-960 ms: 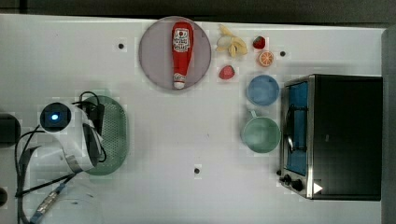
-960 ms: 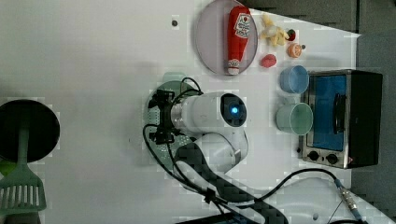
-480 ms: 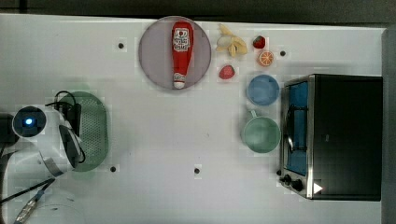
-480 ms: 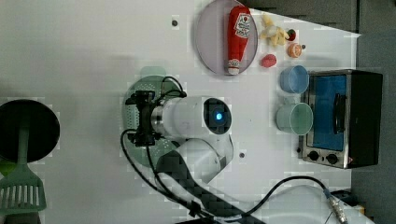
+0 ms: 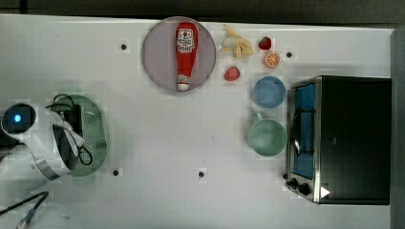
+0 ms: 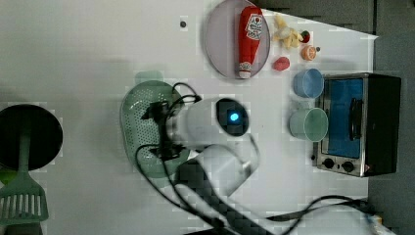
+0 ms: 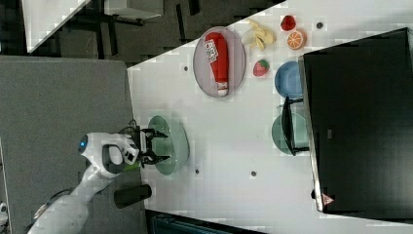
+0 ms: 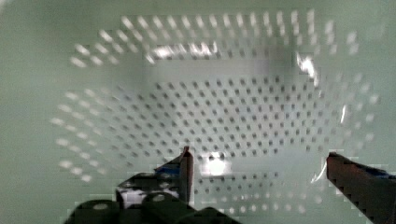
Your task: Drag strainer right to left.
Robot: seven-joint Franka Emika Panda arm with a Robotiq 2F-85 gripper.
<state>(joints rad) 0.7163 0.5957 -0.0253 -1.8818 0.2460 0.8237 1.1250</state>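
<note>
Strainer (image 5: 93,136) sits near the top view's left edge of the desk (image 5: 200,138), well apart from the toaster oven (image 5: 341,138), green mug (image 5: 266,137) and blue bowl (image 5: 269,91); judging by that, the drag looks nearly or fully done; end effector (image 7: 155,145) has its fingers spread apart inside the bowl, clamped on nothing; wrist view shows the perforated bottom between fingertips (image 8: 187,161); right view shows the spread from outside.

No legible text or labels
</note>
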